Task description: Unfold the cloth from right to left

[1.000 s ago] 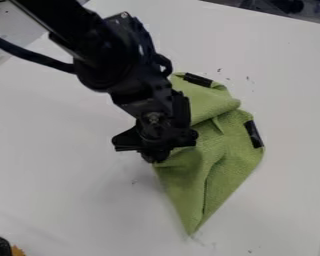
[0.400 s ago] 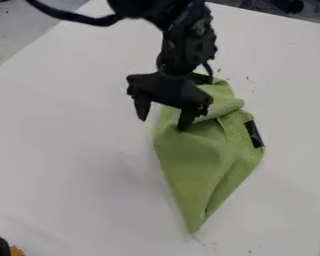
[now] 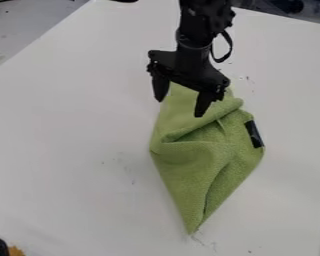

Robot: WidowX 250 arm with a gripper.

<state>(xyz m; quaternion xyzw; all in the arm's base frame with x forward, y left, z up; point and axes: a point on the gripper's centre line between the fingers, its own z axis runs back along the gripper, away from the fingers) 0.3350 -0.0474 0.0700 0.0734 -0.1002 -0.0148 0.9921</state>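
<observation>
Unfolding seems unfinished: the cloth (image 3: pixel 189 165) lies creased on the table (image 3: pixel 69 150) under the gripper (image 3: pixel 179 108), which is spread wide and holds nothing, so next it likely needs to pinch a fold (image 3: pixel 223 108) and draw it left.

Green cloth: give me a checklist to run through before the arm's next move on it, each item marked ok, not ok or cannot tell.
1. Cloth laid flat: not ok, folds cross its middle and a crease runs toward its lower tip.
2. Gripper near the cloth: ok, it hangs over the upper part.
3. Fingers open: ok, they stand apart with no cloth pinched between them.
4. Fingers clear of the cloth's surface: cannot tell, their height is unclear from this angle.
5. Cloth's lower tip on the table: ok, well inside the edges.
6. Black patch at the right edge uncovered: ok.
</observation>
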